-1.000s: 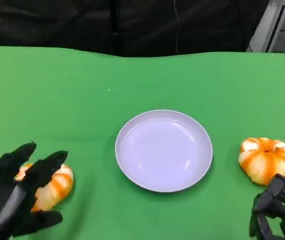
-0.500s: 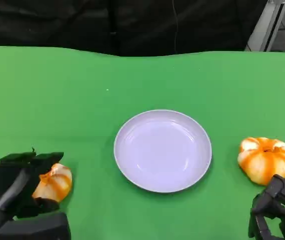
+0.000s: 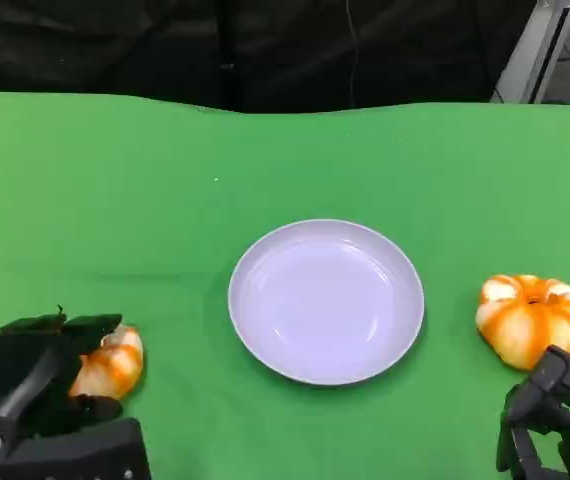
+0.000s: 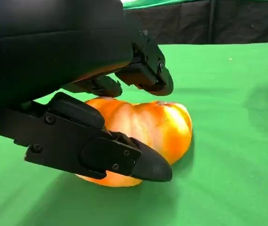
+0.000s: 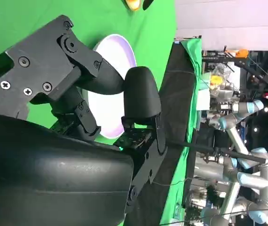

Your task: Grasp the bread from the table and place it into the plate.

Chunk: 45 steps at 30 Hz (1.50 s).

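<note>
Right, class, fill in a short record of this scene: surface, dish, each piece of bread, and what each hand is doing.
surface: green table
plate: pale, round, nothing in it, at the middle of the table
left bread: orange and white, lying on the table, between the left hand's open fingers
right bread: orange and white, lying free to the right of the plate
left hand: open around the left bread
right hand: fingers curled in, holding nothing, just in front of the right bread

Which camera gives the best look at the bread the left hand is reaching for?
The left wrist view: the bread shows large there, with the left hand open around it. The head view shows it small, partly covered by that hand. The right wrist view catches an orange sliver.
</note>
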Each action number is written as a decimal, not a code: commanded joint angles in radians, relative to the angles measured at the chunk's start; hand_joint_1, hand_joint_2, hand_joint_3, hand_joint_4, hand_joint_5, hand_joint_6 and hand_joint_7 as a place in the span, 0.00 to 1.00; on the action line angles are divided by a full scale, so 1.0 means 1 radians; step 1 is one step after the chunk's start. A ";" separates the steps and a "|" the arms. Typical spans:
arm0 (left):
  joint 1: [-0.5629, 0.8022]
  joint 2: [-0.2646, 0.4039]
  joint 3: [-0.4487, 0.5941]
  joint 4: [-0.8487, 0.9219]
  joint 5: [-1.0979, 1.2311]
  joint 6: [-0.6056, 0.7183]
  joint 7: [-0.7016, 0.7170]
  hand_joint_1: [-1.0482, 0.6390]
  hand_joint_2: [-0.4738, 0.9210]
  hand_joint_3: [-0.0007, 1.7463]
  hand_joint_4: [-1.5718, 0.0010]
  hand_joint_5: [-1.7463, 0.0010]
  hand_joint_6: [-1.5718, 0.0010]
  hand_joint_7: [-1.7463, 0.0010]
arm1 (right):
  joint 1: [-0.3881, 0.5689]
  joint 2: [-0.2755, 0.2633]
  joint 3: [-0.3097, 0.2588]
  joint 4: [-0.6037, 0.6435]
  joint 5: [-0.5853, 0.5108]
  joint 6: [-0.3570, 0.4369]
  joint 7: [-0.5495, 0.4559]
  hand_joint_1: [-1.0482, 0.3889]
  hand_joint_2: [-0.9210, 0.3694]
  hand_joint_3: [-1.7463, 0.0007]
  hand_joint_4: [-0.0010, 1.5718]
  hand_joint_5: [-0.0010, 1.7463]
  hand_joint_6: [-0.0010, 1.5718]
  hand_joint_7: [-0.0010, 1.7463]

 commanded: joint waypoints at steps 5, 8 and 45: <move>0.059 0.043 -0.023 -0.075 -0.007 0.051 -0.005 0.18 1.00 0.02 0.70 1.00 0.67 1.00 | 0.001 -0.010 -0.005 -0.001 -0.001 -0.010 -0.005 0.62 0.33 0.25 0.56 1.00 0.49 0.91; 0.067 0.048 -0.027 -0.099 -0.009 0.070 -0.021 0.18 1.00 0.02 0.70 0.99 0.67 1.00 | 0.002 -0.010 -0.005 -0.003 -0.002 -0.009 -0.007 0.62 0.33 0.25 0.56 1.00 0.49 0.91; 0.025 0.069 0.023 -0.342 -0.077 0.091 -0.061 0.53 1.00 0.06 0.31 0.97 0.37 0.99 | 0.008 -0.014 -0.006 -0.013 0.012 0.001 0.003 0.63 0.32 0.26 0.55 1.00 0.49 0.91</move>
